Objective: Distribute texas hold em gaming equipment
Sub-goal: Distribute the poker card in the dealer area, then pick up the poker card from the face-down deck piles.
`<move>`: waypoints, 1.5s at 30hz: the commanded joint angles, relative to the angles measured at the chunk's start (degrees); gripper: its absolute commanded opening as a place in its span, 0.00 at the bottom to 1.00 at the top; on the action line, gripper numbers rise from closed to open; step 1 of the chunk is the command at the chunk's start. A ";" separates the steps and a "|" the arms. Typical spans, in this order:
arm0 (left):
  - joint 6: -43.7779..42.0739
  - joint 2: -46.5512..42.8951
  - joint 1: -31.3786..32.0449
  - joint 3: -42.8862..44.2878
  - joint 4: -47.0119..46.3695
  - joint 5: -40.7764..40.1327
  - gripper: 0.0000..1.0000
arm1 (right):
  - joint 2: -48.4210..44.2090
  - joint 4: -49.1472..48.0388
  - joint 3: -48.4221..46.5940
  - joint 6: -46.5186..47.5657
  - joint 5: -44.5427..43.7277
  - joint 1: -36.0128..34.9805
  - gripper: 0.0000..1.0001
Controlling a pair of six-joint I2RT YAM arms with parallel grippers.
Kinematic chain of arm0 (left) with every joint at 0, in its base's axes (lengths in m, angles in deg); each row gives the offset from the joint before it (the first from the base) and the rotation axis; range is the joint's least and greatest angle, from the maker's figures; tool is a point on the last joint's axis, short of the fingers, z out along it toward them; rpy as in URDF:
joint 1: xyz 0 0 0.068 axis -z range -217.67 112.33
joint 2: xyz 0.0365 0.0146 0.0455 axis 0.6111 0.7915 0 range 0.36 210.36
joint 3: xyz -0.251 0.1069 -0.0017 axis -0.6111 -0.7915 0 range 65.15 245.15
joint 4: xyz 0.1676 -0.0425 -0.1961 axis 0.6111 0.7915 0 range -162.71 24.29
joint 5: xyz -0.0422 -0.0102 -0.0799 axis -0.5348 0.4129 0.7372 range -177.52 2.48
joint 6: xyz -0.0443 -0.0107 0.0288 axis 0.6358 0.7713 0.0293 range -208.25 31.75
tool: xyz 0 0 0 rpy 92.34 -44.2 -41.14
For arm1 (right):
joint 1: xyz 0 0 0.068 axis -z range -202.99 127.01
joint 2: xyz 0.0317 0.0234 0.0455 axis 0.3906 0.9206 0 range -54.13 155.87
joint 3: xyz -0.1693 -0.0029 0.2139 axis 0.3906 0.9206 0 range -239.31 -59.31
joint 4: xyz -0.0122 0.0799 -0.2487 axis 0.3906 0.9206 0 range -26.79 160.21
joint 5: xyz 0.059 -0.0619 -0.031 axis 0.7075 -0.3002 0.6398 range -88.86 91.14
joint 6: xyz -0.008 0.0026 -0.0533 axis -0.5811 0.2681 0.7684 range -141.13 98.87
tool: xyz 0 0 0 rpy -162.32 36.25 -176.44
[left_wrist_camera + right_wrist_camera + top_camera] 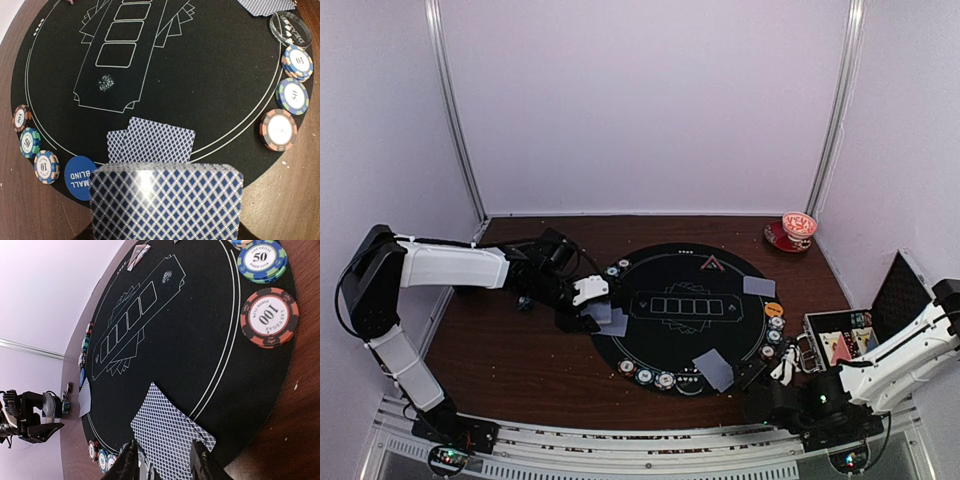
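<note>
Texas hold em gaming equipment, spread around a round black mat (685,345) on the brown table (520,350).

Shows the red triangle marker (710,263) at the mat's far edge. Shows a lone card (758,285) face down at the far right rim, with the orange disc (773,309) just nearer the arms. Follows on with a row of right-rim chips (772,337) along the same curve. Shows near-rim chips (644,376) at the mat's near edge as well.

Grips the deck (165,202) in the left gripper (590,298), raised over the mat's left rim. Hides the fingers behind the deck in the left wrist view. Shows beyond the deck two dealt cards (152,145) overlapping flat on the mat. Beside them lies the blue disc (79,177) marked SMALL BLIND, with left-rim chips (30,142) further along.

Hangs the right gripper (165,462) low over the near right rim, jaws apart and clamping nothing. Straddles there the near corner of a pair of cards (167,432) lying flat, backs up. Shows a 100 chip (270,316) and a 50 chip (262,260) at the rim further on.

Off the mat: a cup and saucer (795,230) at the far right corner, and an open case (845,340) beside the right arm.
</note>
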 commanded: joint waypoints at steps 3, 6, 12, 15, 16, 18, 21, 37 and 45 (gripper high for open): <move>-0.06 0.32 -0.37 0.53 -1.49 0.18 0.61 | -6.17 12.76 -0.89 -2.73 -4.12 -0.64 0.40; -0.06 0.46 -0.31 0.61 -1.50 0.12 0.61 | -8.79 16.23 -2.42 0.04 -6.05 -0.62 0.48; -0.05 0.45 -0.37 0.61 -1.51 0.09 0.60 | -8.48 18.86 -8.67 11.10 -10.80 -0.62 0.70; -0.05 0.36 -0.35 0.63 -1.57 0.08 0.61 | -7.04 12.49 -12.29 23.87 -12.79 -0.53 0.82; -0.06 0.33 -0.37 0.58 -1.57 0.15 0.61 | -6.51 9.62 -13.21 28.32 -12.95 -0.37 0.86; -0.10 0.10 -0.33 0.48 -1.57 0.13 0.61 | -5.48 5.73 -14.71 33.57 -11.97 1.08 0.94; -0.07 -0.15 -0.30 0.39 -1.50 0.17 0.61 | -4.67 -6.19 -13.30 42.74 -1.22 7.22 0.98; -0.39 -0.80 -0.26 0.13 -1.53 0.43 0.61 | 37.71 -43.80 -33.40 46.82 70.10 34.23 0.91; -0.44 -1.02 -0.16 0.11 -1.48 0.83 0.60 | 46.17 -47.65 -40.53 43.70 76.29 35.59 0.87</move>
